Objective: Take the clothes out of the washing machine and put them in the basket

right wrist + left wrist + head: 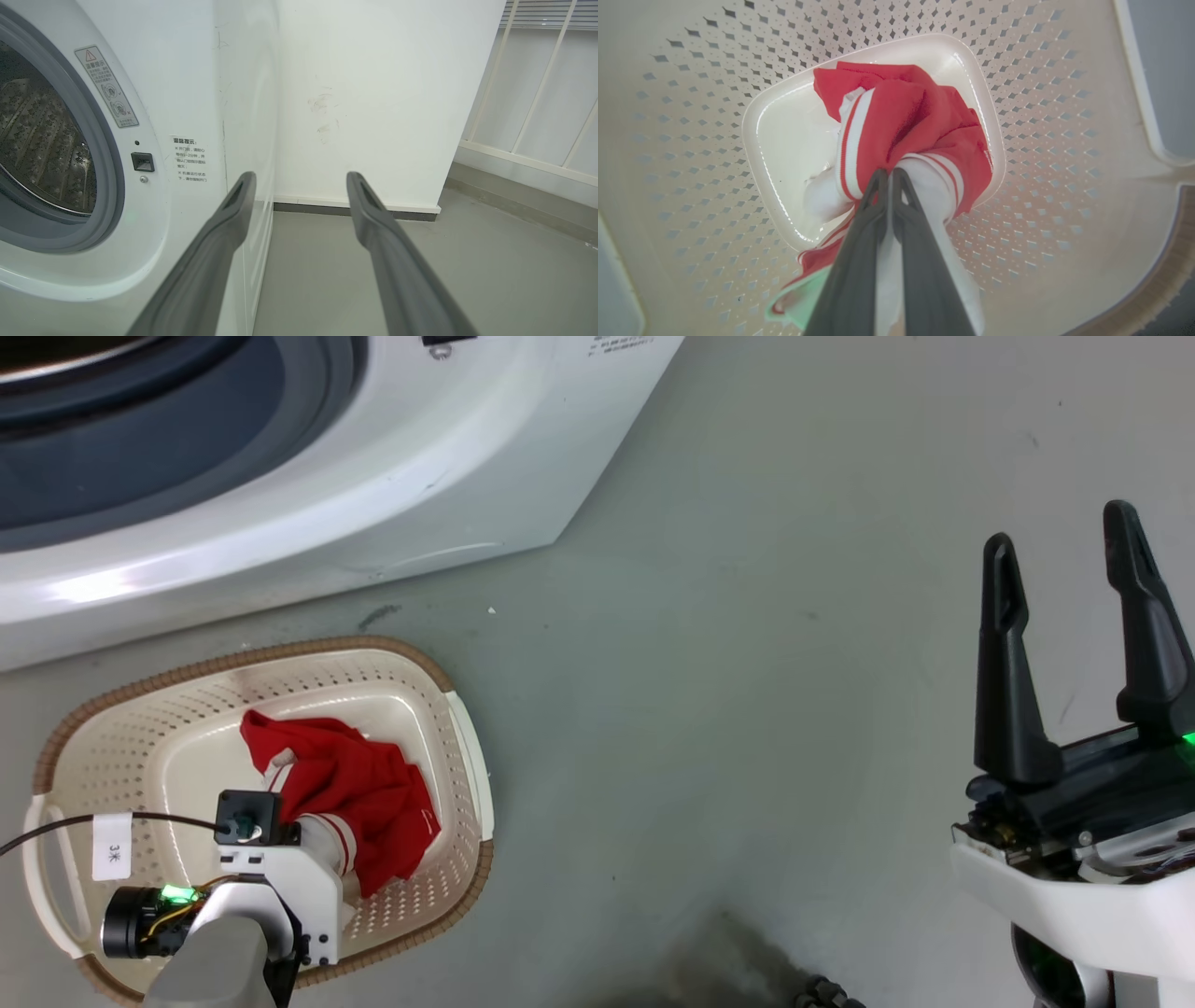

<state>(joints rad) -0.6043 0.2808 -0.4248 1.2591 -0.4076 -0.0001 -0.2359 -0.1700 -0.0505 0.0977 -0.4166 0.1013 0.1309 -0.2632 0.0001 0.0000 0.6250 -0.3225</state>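
Note:
The red clothes [359,793] with white striped parts hang down into the cream basket [168,709] on the floor at lower left. My left gripper [888,175] points down into the basket and is shut on the clothes [906,112], pinching a white striped cuff; in the head view its wrist [271,877] covers the fingers. The basket's bare bottom [784,140] lies under the fabric. My right gripper [1064,555] stands open and empty at the right, well away from the basket. The washing machine [373,476] stands behind the basket, its porthole [42,140] showing the steel drum.
Grey floor [747,663] stretches between the basket and my right arm. A white wall [373,93] rises beside the washing machine, with a railing [537,93] further right. A black cable [93,821] with a paper tag crosses the basket's left end.

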